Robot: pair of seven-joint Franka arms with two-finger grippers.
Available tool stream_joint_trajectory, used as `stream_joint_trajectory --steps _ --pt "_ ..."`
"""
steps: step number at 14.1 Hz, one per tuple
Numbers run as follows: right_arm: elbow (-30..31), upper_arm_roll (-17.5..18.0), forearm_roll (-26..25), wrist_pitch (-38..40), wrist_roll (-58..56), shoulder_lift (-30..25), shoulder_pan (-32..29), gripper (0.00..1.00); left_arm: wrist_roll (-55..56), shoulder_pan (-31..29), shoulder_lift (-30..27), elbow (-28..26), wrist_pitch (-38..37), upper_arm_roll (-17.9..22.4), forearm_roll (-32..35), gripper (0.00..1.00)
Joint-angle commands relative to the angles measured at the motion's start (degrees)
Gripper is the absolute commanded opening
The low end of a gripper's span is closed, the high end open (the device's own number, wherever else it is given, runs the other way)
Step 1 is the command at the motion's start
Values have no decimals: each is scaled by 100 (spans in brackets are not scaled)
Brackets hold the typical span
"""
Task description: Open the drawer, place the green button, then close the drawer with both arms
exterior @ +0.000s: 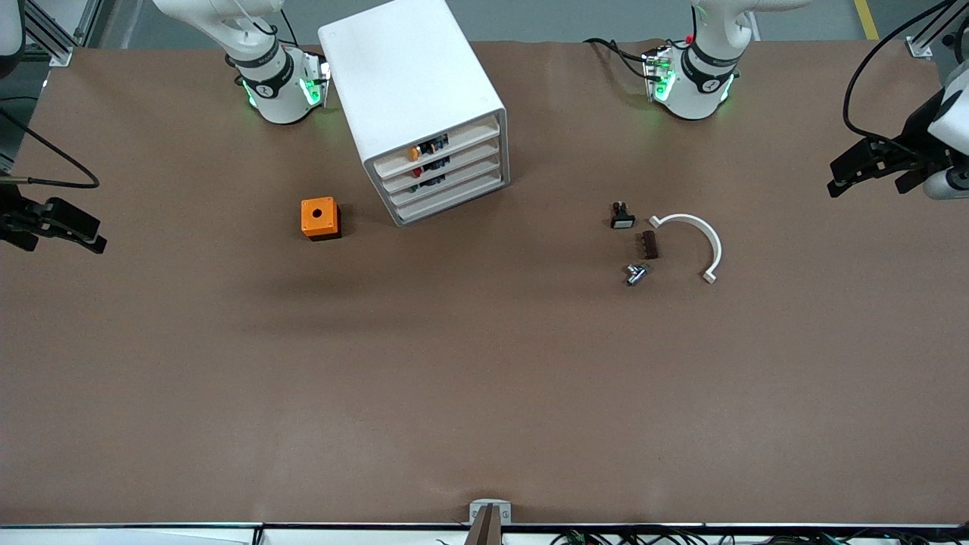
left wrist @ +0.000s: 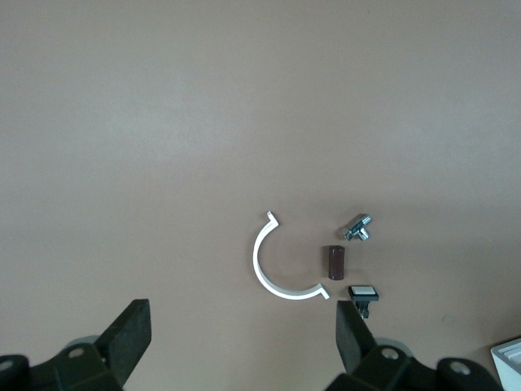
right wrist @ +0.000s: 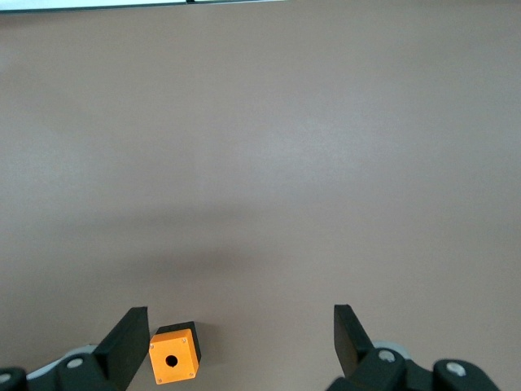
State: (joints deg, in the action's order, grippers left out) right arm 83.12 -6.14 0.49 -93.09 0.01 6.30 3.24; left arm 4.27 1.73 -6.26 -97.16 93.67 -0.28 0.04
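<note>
Nothing is started yet. The button [exterior: 634, 274] is judged to be the small grey piece lying on its side on the table [exterior: 484, 393]. It is nearer to the front camera than the cabinet [exterior: 412, 83] and off toward the left arm's end, with its long axis slanting; no green cap can be made out. Just farther from the camera sit a brown block [exterior: 649, 244], a white half-ring [exterior: 708, 241] and a white-capped black button [exterior: 622, 216]. An orange cube [exterior: 320, 218] sits beside the cabinet toward the right arm's end. The drawer [exterior: 453, 185], third down, is sitting shut, its front angled toward the camera. The left gripper [exterior: 869, 172] is hanging over the table's left-arm end, jaws spread wide and empty, looking down on the button cluster. It is the arm closer to the button, so the pick looks like its job. The right gripper [exterior: 60, 227] is hovering over the right-arm end, also wide and empty, well apart from the cabinet, probably taking the drawer pull.
</note>
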Motion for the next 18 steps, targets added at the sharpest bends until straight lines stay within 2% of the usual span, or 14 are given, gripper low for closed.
stream_joint_trajectory --steps 1,7,18 --pt "-42 -1 74 72 52 -33 -16 100 -5 37 -7 144 -59 19 32 100" --pt "-42 -1 74 72 52 -33 -16 100 48 99 37 153 -130 -139 40 100" --pt "-42 -1 136 63 52 -33 -25 100 30 99 160 434 -306 -174 14 100"
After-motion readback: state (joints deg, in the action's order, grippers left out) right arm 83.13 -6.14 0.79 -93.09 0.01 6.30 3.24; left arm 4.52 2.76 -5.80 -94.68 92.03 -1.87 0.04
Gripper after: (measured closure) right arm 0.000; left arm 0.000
